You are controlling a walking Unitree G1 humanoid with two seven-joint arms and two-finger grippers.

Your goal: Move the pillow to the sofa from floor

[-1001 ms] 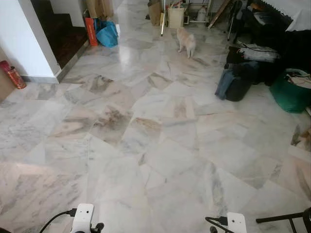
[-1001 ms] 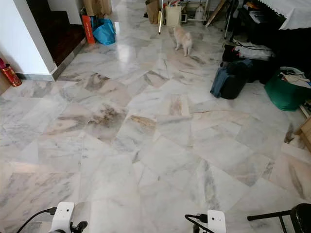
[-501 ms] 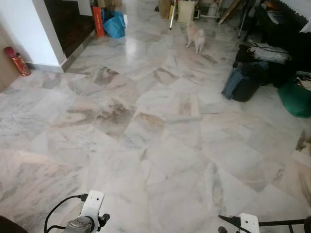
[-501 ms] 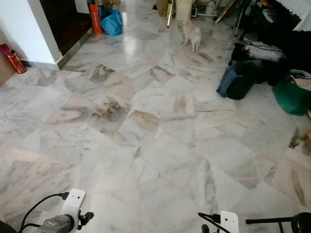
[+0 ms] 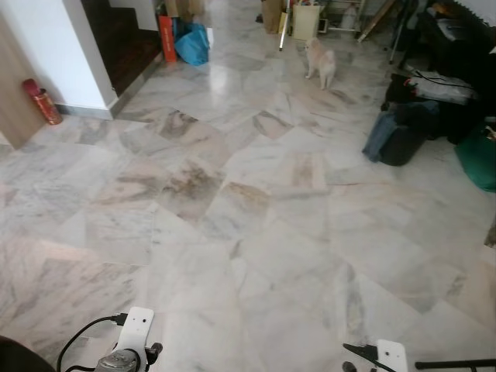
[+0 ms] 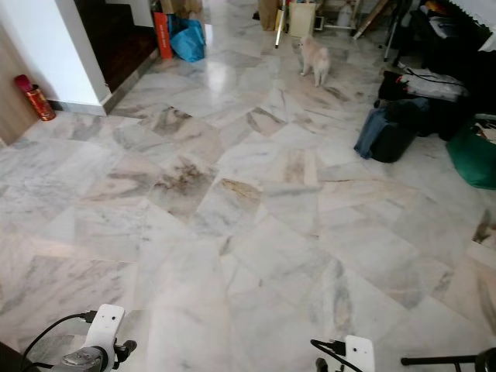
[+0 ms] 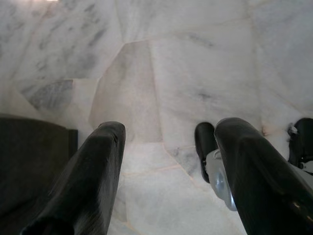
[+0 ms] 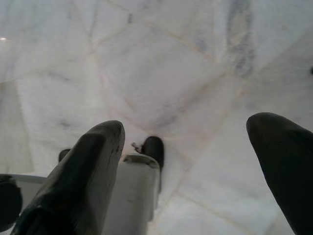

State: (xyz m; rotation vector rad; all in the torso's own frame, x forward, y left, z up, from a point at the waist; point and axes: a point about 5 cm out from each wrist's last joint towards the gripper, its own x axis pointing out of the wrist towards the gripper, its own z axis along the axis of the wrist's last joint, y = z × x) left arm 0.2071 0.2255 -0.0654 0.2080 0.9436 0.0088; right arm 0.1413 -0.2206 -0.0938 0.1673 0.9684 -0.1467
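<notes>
marble floor (image 5: pixel 256 256) in pale grey and tan veined slabs spreads across the room, open through the middle, with belongings pushed to the edges where they leave a walking path. at about 12 o'clock a small light-coloured dog (image 5: pixel 320 62) stands near a blue bag (image 5: pixel 192 45) and an orange box (image 5: pixel 167 37) by a dark doorway. at 2 o'clock a dark bag (image 5: pixel 397 136) lies slumped against more dark luggage, and a green bag (image 5: pixel 479 159) sits at 3 o'clock. a red cylinder (image 5: pixel 41 101) stands against the wall at 10 o'clock.

no pillow or sofa can be made out among these things, so the task's thing is somewhere beyond what the head camera covers; this looks like the searching or walking stage, with nothing picked up yet.

both arms hang low at 6 o'clock, likely carried down and out of the way while the robot moves. the left pincer (image 7: pixel 166 171) points at the floor with its two black fingers (image 7: pixel 98 166) spread apart and nothing between them, released. the right pincer (image 8: pixel 195 171) is likewise released, its fingers wide with bare marble showing in the gap. keeping them spread probably readies them for a bulky, soft pillow. the dog's nearness to any route is a thing to watch.
</notes>
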